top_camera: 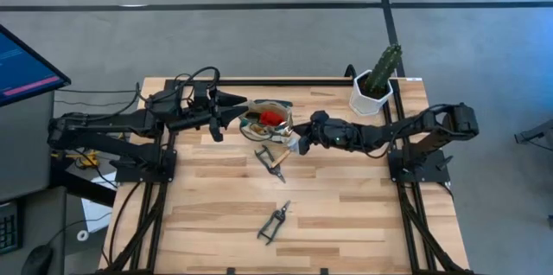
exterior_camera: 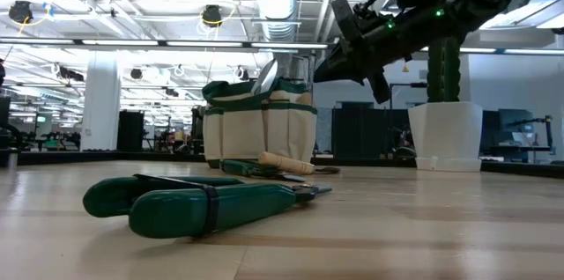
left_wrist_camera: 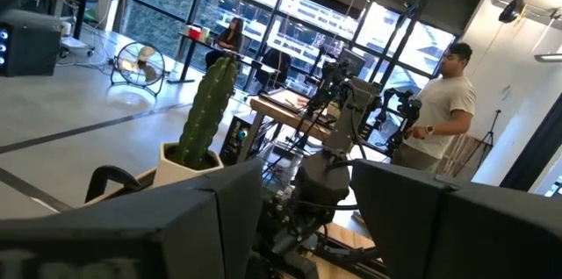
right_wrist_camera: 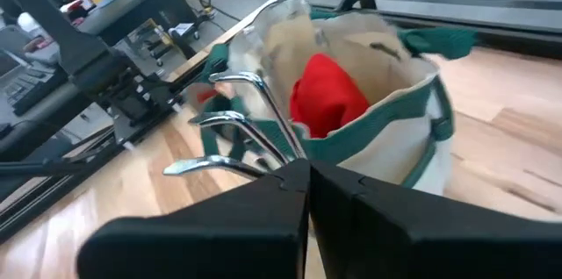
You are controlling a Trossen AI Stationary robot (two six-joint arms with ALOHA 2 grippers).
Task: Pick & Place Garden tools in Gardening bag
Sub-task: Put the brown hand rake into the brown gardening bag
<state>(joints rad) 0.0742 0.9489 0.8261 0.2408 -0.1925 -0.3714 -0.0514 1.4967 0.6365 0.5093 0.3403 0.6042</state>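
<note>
The cream gardening bag (top_camera: 268, 124) with green trim stands upright at the table's far middle. A red cloth (right_wrist_camera: 327, 95) is inside it, and a metal trowel blade (exterior_camera: 267, 76) sticks up out of it. My right gripper (top_camera: 298, 139) is just right of the bag, shut and empty, near a three-pronged metal rake (right_wrist_camera: 230, 125) in the bag. My left gripper (top_camera: 242, 105) is open and empty at the bag's left. A wooden-handled tool (top_camera: 272, 159) lies flat in front of the bag. The green-handled pruning shears (top_camera: 275, 221) lie flat nearer the front edge. My right gripper's two shut fingers are clear of the rake. The curved prongs stick up out of the bag's open top. The rake's handle is hidden in the bag. The rake is standing in the bag.
A white pot with a green cactus (top_camera: 373, 93) stands at the far right corner. A monitor (top_camera: 22, 67) stands beyond the table's left edge. A person (left_wrist_camera: 448, 103) stands in the room behind. Bare wood lies on both sides of the shears.
</note>
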